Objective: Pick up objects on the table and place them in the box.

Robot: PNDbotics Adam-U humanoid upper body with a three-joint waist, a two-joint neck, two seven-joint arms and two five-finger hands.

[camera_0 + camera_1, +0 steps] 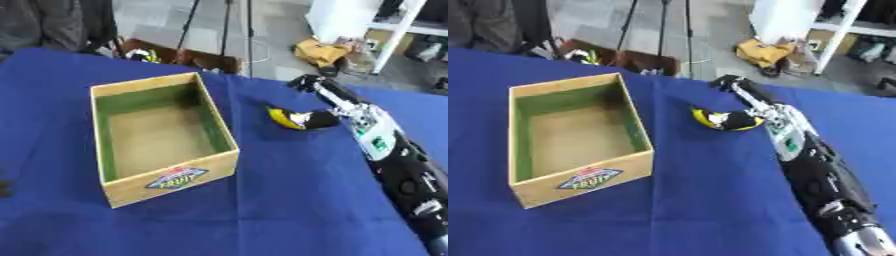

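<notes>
Left eye view shows a banana (293, 119) lying on the blue bench (289, 200), just to the right of the wooden box (166, 175) and a little apart from it. Its long axis runs roughly left to right across the bench, with the yellow end pointing toward the box and the curve sagging toward the viewer. The fruit looks mostly yellow at the left tip, with the hand's dark and pale thumb in front of it toward the middle; its right half is hidden behind that thumb.

The right hand (322, 119) comes in along a long black and silver arm from the lower right, and is open, with only its thumb across the banana's near side, while other fingers stretch up and away toward the far edge of the bench.

The box stands open, green on the inner walls with a brown floor and a fruit label on its near side.

A dark shape at the left edge of the left eye view may be the left hand (4, 187); I cannot tell how its fingers stand. The right eye view does not show it at all.
</notes>
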